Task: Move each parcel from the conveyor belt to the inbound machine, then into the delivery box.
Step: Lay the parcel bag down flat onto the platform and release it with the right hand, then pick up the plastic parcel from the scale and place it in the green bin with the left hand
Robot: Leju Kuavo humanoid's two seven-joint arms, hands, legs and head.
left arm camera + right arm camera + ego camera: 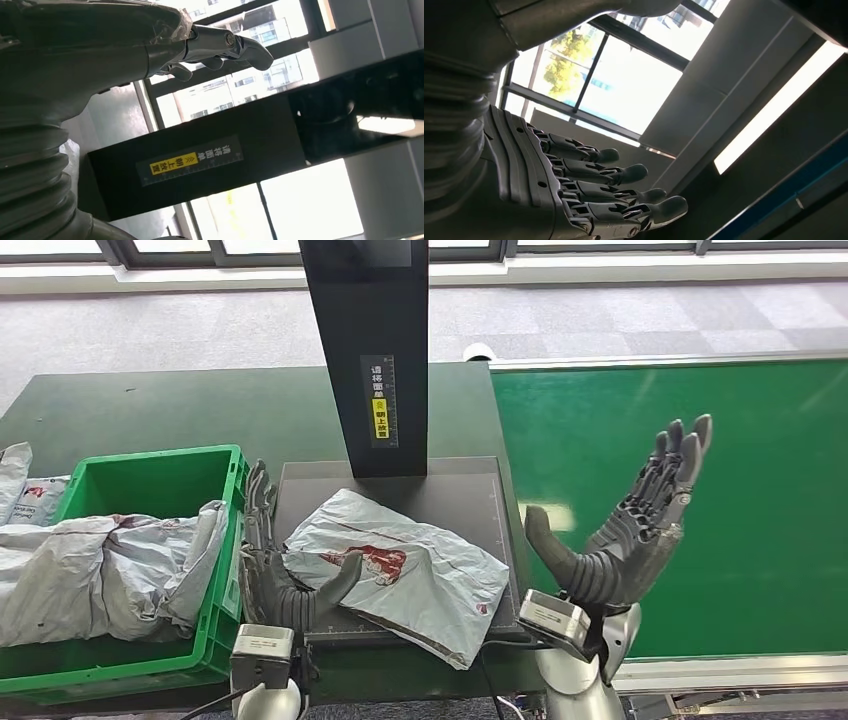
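Parcel point(400, 570) flat on scanner plate point(460, 490), beside green box point(150, 485) holding more bags. Left hand point(285, 580) at its edge, thumb above it, no grasp. Right hand point(630, 530) raised over belt point(700, 490), fingers point(624, 175) released.

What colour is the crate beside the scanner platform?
Bright green crate, clearest in the head view; grey parcel bags fill it.

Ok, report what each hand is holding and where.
Nothing is held. The right hand is open above the belt; the left hand is open, its thumb in the air above the grey parcel near its edge.
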